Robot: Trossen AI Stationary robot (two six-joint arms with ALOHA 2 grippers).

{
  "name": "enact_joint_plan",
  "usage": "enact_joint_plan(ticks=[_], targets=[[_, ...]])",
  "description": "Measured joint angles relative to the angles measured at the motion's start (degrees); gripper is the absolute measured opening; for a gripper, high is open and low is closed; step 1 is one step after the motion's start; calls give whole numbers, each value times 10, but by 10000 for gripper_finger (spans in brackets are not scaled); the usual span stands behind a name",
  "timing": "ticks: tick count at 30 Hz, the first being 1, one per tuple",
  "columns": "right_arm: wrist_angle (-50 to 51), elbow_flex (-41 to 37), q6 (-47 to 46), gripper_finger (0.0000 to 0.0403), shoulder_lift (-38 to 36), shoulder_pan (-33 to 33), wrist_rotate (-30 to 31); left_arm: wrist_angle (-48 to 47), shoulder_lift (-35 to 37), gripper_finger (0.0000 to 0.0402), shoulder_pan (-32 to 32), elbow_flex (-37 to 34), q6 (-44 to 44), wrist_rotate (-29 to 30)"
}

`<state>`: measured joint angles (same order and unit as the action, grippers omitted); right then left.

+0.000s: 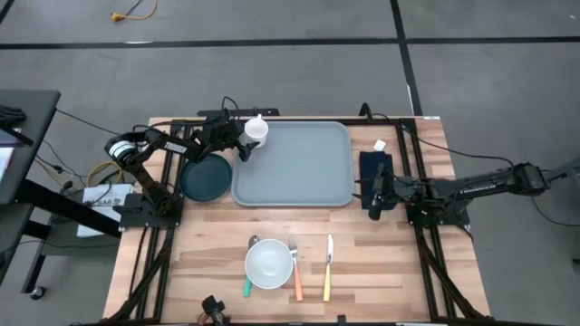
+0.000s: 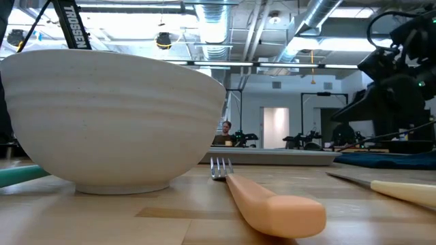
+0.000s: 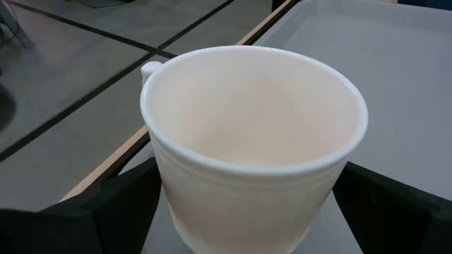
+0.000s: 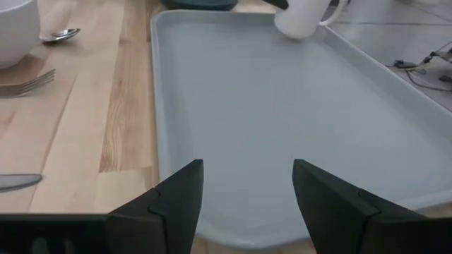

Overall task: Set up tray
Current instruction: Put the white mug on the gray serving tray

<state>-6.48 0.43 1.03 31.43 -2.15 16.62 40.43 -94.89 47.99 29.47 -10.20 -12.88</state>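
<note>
A: Start at the left. What's there?

B: The left gripper (image 1: 243, 142) hangs over the tray's far left corner, fingers spread wide on either side of a white mug (image 1: 257, 130). The mug sits between them. Whether it rests on the tray or hangs just above it, I cannot tell. Beside it, on the counter (image 1: 217, 254), lies a dark teal plate (image 1: 206, 178).

A: And the tray itself?

B: The tray (image 1: 299, 172) lies in the middle of the counter toward its far edge, bare apart from that mug.

A: So which step is this?

B: My judgement: placing the mug in the tray's corner. Next the mug must stand flat inside the rim before the fingers draw away, without snagging the handle.

A: Further right?

B: Near the front edge, a white bowl (image 1: 269, 263), a fork (image 1: 295, 268) and a knife (image 1: 328, 267), none on the tray yet. The right gripper (image 4: 247, 190) waits at the tray's right edge, over a dark napkin (image 1: 373, 168), fingers parted and holding nothing.

A: Anything unclear?

B: In the low view the bowl blocks most of the scene. A spoon (image 4: 59, 34) beside it is partly hidden from above, and a small white thing near the napkin is too small to name.
</note>
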Motion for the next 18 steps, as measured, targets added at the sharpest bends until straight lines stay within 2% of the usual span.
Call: enact_joint_plan(ticks=[18], targets=[[2, -1, -26, 211, 0, 0, 0, -4, 0, 372, 0, 0, 0, 0]])
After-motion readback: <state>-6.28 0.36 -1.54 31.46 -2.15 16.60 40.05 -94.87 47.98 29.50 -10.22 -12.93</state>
